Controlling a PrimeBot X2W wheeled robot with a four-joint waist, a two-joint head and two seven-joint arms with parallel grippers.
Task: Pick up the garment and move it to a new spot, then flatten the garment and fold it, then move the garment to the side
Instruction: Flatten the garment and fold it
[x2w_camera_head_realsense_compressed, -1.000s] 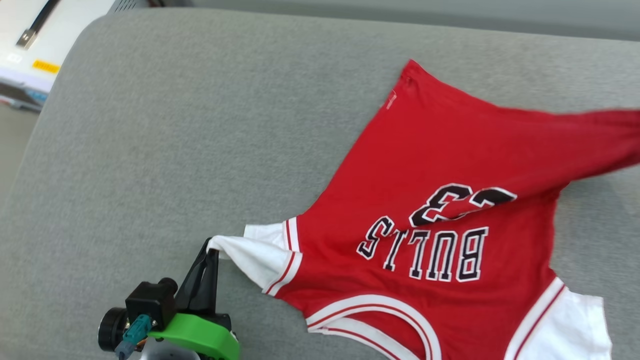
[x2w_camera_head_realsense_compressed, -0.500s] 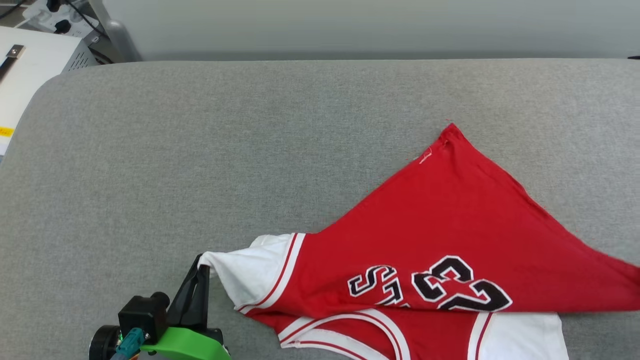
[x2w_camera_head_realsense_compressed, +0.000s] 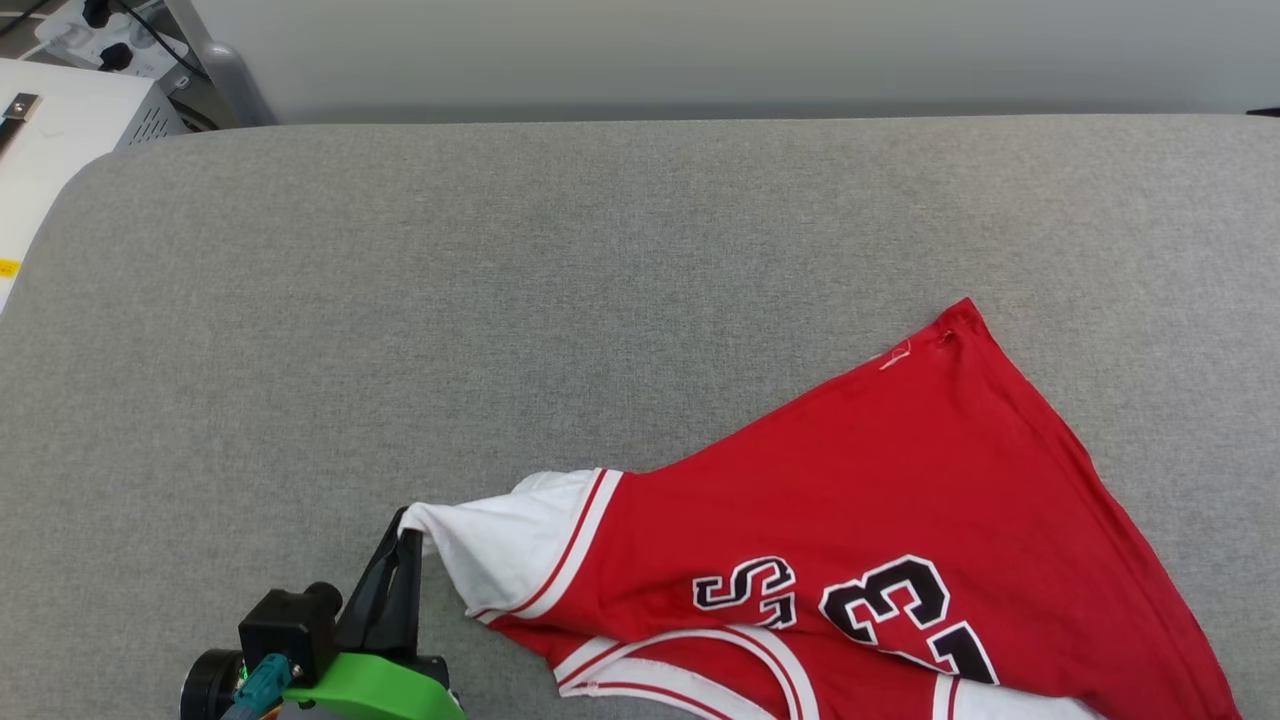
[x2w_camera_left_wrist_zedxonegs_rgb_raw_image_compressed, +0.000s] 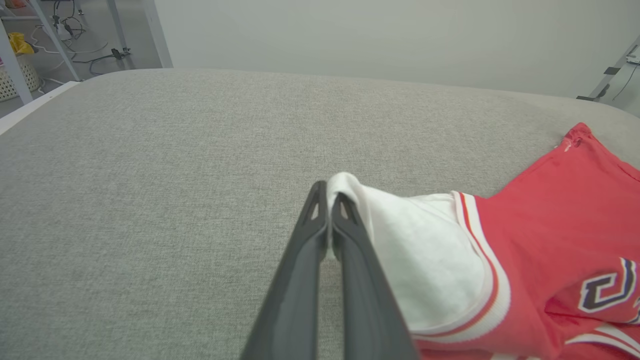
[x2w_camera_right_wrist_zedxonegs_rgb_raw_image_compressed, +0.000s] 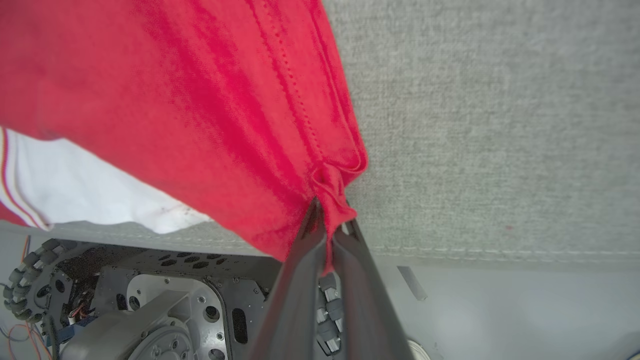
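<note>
The garment (x2w_camera_head_realsense_compressed: 880, 500), a red jersey with white sleeves, striped trim and black "23" lettering, lies on the grey cushion (x2w_camera_head_realsense_compressed: 500, 300) at the lower right of the head view, its hem half folded toward the collar. My left gripper (x2w_camera_head_realsense_compressed: 405, 540) is shut on the tip of the white sleeve (x2w_camera_left_wrist_zedxonegs_rgb_raw_image_compressed: 425, 250); in the left wrist view that gripper (x2w_camera_left_wrist_zedxonegs_rgb_raw_image_compressed: 327, 192) pinches the cloth between both fingers. In the right wrist view my right gripper (x2w_camera_right_wrist_zedxonegs_rgb_raw_image_compressed: 327, 215) is shut on a bunched red hem corner (x2w_camera_right_wrist_zedxonegs_rgb_raw_image_compressed: 330, 180), near the cushion's front edge.
A white cabinet (x2w_camera_head_realsense_compressed: 50, 130) with cables stands past the cushion's far left corner. A pale wall (x2w_camera_head_realsense_compressed: 700, 50) runs behind the cushion. Metal frame legs (x2w_camera_left_wrist_zedxonegs_rgb_raw_image_compressed: 150, 30) show in the left wrist view. My wheeled base (x2w_camera_right_wrist_zedxonegs_rgb_raw_image_compressed: 125, 310) lies below the cushion's front edge.
The red hem has been drawn toward me and to the right, folding over the lettering. The far corner has slid right and nearer. The left gripper still grips the sleeve in place.
</note>
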